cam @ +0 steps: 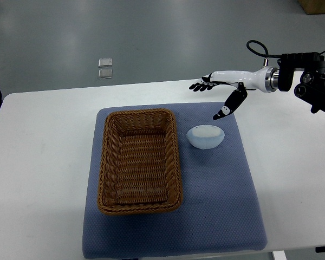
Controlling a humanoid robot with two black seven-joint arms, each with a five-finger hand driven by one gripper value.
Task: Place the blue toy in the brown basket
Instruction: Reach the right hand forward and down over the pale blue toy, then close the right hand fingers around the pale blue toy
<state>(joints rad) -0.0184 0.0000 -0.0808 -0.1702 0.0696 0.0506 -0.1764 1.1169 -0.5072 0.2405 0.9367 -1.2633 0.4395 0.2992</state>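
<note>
On the blue-grey mat (227,206), just beside the brown basket's (139,161) right wall, lies the blue toy (205,136), a pale, rounded, egg-like shape with a lighter top. It sits at about 3 o'clock from the basket's upper half, close to the wicker but apart from it, and nothing touches it. The basket itself is rectangular, woven, and holds nothing. At about 1 o'clock from the toy hovers the right hand (223,86), white with dark tips, its arm entering from the right edge. Its fingers (200,84) are spread and stretched out toward 9 o'clock, holding nothing, while the thumb (230,104) hangs down toward the toy, near it but clear of it. The mat lies on the white bench (38,162). Beyond the bench's far edge, at 11 o'clock, two small clear squares (105,67) rest on the grey floor (151,32).
</note>
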